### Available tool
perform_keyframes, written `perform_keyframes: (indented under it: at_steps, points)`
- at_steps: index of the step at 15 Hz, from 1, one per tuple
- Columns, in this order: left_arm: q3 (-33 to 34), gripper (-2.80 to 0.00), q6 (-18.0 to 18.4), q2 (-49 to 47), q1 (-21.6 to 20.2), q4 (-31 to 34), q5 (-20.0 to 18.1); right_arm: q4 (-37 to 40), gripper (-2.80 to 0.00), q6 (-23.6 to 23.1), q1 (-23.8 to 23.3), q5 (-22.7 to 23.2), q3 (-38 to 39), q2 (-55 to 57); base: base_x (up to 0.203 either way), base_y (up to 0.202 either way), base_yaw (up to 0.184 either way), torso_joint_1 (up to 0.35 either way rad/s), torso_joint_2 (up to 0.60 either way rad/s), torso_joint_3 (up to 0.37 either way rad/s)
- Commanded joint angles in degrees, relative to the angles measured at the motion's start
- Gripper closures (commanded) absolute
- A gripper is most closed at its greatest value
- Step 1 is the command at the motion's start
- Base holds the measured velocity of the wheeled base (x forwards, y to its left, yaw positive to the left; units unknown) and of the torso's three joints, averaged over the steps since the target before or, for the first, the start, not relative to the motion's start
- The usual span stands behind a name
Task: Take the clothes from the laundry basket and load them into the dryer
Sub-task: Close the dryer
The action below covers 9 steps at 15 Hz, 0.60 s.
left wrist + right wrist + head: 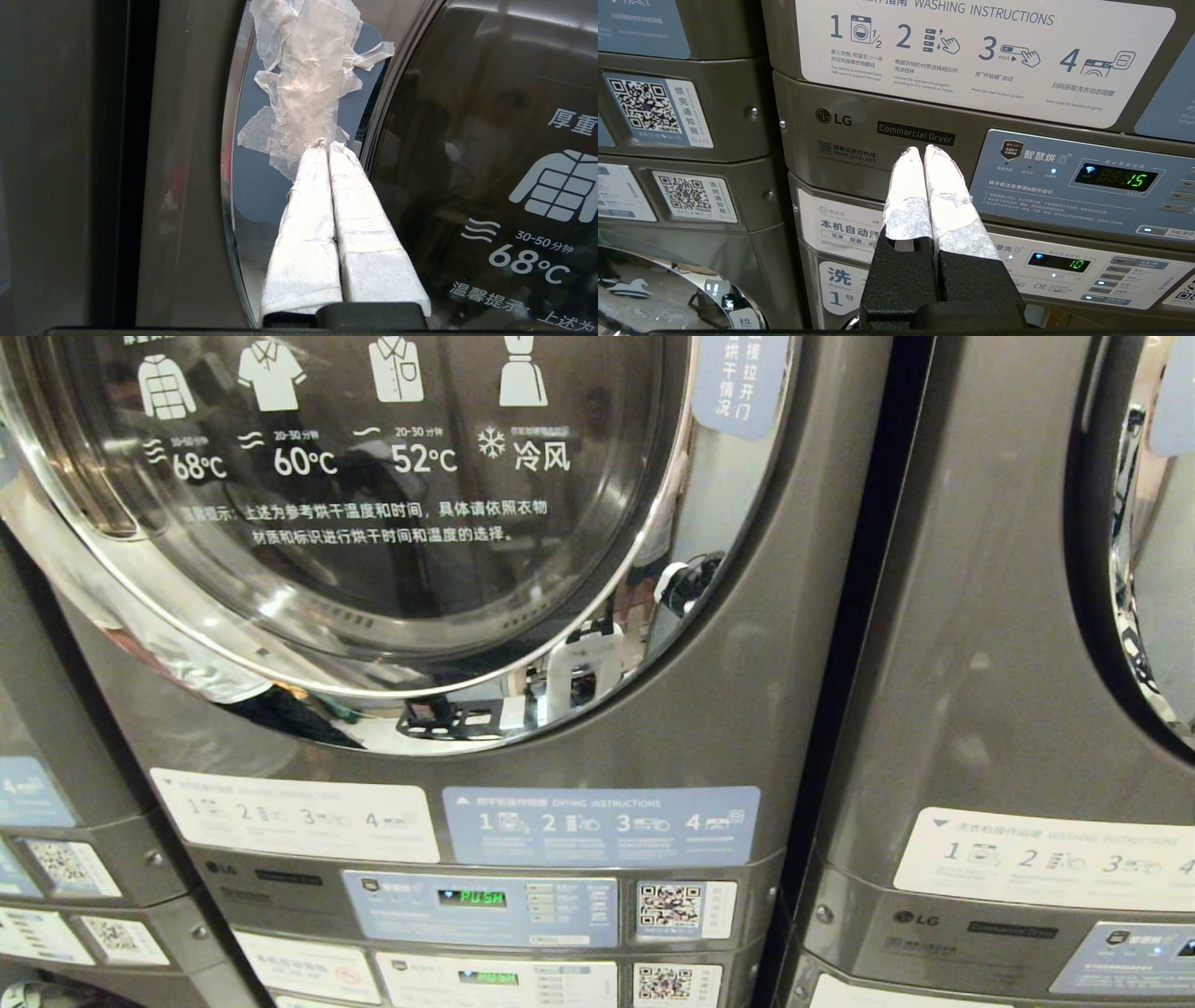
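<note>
Grey steel dryer (747,709), door (355,495) closed; we press our left hand (327,145), fingers together, at its taped rim. Judged stiff and slick. Right hand (923,150) closed, parked; clothes unseen.

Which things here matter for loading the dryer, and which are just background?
For the job:
- dryer door, closed
- taped patch on its rim
- left tool, shut, tips at that patch

Background:
- right tool, shut, in front of the neighbouring machine
- instruction stickers
- QR labels
</note>
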<state>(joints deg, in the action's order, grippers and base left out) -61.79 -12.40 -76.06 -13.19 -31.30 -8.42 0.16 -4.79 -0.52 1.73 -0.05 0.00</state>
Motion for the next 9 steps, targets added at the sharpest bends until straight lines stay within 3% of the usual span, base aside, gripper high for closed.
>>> perform_keyframes:
  at_steps: [1,9]
  points:
    - [0.01,0.00,-0.08,-1.34,0.06,-1.23,-1.00,0.02,0.00,-0.04,0.00,0.03,0.05,-0.01,0.000,0.000,0.000,0.000,0.00,0.000]
    - [-0.16,0.00,-0.86,-3.82,0.09,-2.09,-5.81,0.02,0.00,0.66,0.00,-0.41,0.05,-0.09,0.000,0.000,0.000,0.000,0.00,0.000]
